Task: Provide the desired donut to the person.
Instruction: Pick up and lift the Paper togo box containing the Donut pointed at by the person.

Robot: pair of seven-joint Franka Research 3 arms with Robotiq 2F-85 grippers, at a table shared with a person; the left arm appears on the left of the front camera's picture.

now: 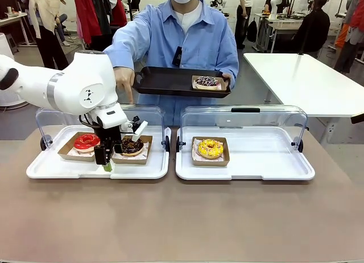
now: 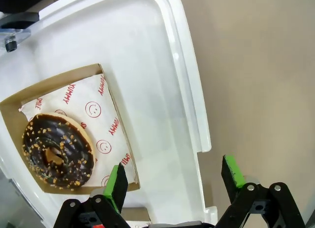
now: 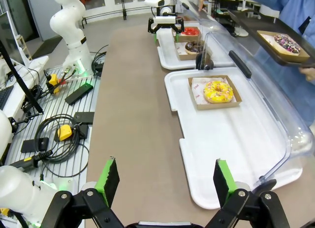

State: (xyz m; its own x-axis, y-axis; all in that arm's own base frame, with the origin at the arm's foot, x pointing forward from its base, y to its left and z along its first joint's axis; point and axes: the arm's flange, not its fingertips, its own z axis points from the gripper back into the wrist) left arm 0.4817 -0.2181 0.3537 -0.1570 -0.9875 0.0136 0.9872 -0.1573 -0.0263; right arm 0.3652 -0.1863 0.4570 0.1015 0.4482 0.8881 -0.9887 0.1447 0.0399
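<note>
Now the left gripper (image 2: 174,181), jaws apart, hangs at the white plastic tray's (image 2: 187,90) near rim, beside the chocolate sprinkled donut (image 2: 57,150) in its cardboard box (image 2: 54,89). Nearer, the right gripper (image 3: 165,181), also spread, hovers over bare brown tabletop (image 3: 133,90).

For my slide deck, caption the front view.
Left arm, jaws open, hangs by the chocolate donut; the person points down toward it.

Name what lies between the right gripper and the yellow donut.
Bare tabletop, then the white tray's bare floor, as the right wrist view shows.
</note>
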